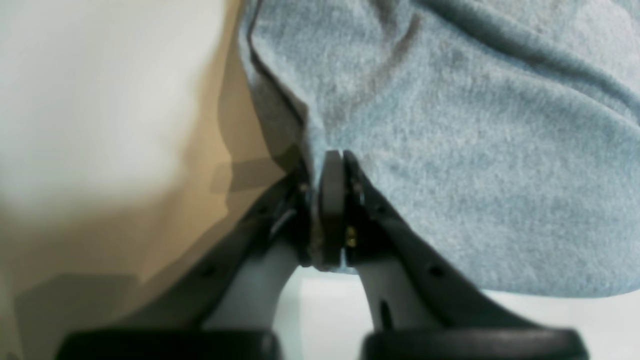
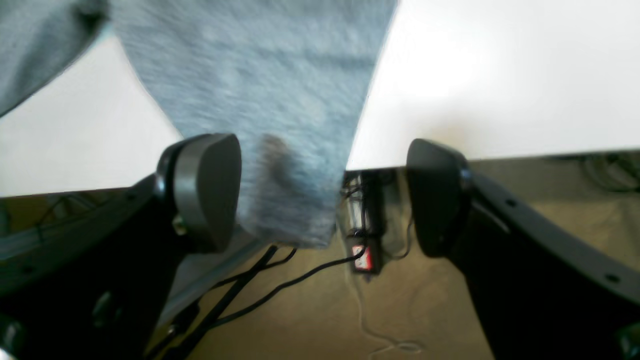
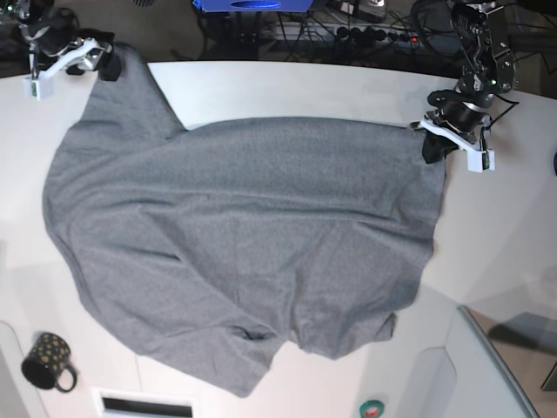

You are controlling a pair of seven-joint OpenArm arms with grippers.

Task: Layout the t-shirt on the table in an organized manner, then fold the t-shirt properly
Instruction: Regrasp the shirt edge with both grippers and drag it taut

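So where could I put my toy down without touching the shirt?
Bare table lies right of the t-shirt, and a strip behind it between both grippers. The middle is covered; the mug takes the front-left corner.

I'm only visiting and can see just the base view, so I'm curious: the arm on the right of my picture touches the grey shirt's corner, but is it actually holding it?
Observer: Yes. In the left wrist view, the left arm's fingers are pinched shut on a fold of the t-shirt.
Operator: And the arm at the top left?
Observer: Its wrist view shows the right arm's fingers spread wide open, with a strip of shirt between them, not gripped.
Operator: Where does that strip lie?
Observer: It hangs over the edge of the table, with cables on the floor below.
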